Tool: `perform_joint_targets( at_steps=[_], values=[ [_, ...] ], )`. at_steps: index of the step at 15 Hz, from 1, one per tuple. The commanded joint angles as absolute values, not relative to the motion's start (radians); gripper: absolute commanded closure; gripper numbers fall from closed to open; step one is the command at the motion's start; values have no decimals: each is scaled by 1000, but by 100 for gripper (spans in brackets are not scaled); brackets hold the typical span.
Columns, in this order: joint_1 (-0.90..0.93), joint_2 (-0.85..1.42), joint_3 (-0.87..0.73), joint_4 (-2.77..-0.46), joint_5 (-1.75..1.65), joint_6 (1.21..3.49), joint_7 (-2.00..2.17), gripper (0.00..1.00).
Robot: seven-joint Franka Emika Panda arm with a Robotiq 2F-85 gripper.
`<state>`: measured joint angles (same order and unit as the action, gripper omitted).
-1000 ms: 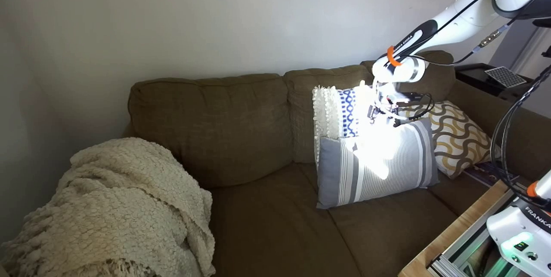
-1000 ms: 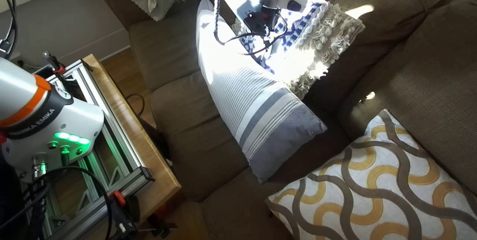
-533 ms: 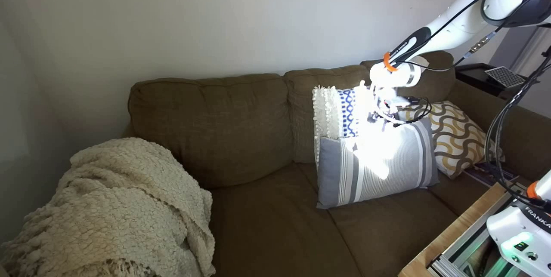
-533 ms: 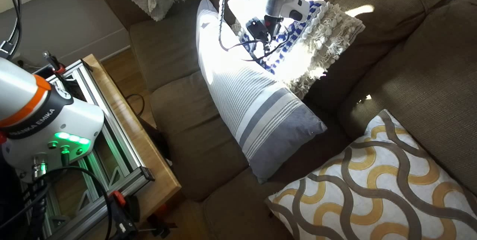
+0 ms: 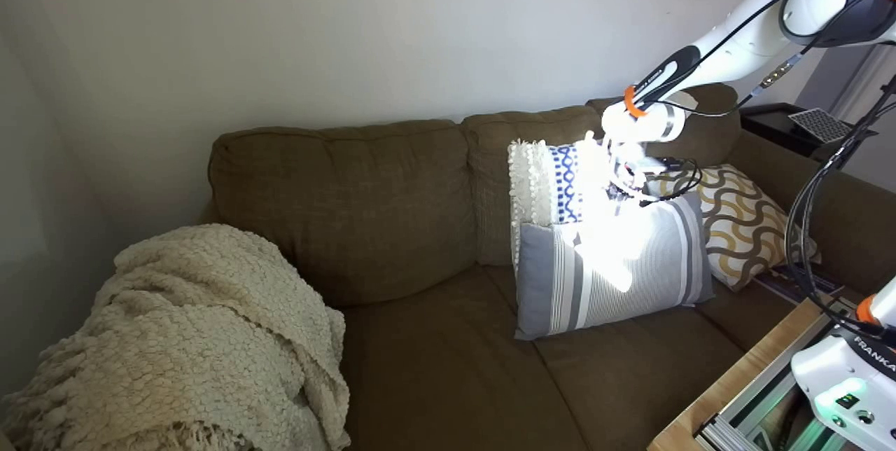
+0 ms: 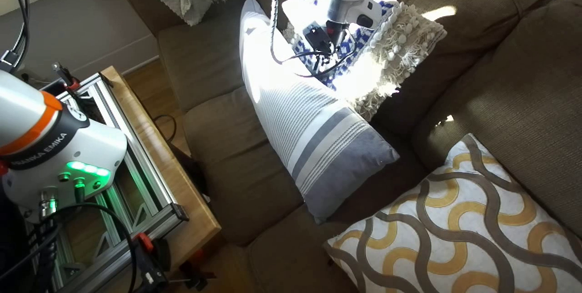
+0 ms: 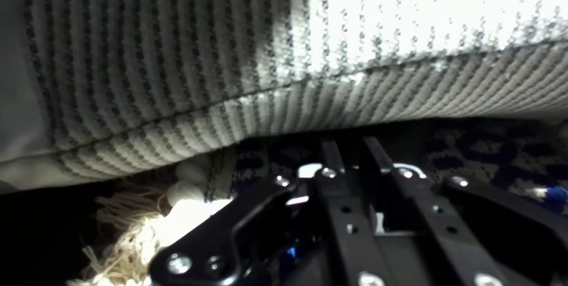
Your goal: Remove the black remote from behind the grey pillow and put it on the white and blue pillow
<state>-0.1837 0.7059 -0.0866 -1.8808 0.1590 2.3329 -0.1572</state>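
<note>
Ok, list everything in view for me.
Sofa: one, brown, against wall.
Grey pillow: one, grey, on sofa.
White and blue pillow: one, white and blue, behind grey pillow.
Lattice pillow: one, white, yellow, brown, on sofa.
Blanket: one, cream, on sofa.
Printed item: one, dark, by lattice pillow.
Side table: one, black, beyond sofa.
Bench: one, tan, before sofa.
Metal frame: one, silver, on bench.
Black remote: none visible.
Arm: one, white, above pillows.
Cables: several, black, along arm.
Claw: one, black, behind grey pillow.
</note>
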Motion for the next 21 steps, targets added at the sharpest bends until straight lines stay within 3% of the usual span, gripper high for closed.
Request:
perform_joint_targets(
  at_steps=[1, 8, 21],
  values=[
    [-213, 713, -73, -1866, 160, 2356, -150, 50],
    [-267, 721, -21, -1876, 254, 2479, -172, 0],
    [-272, 736, -37, -1873, 143, 2404, -233, 0]
  ],
)
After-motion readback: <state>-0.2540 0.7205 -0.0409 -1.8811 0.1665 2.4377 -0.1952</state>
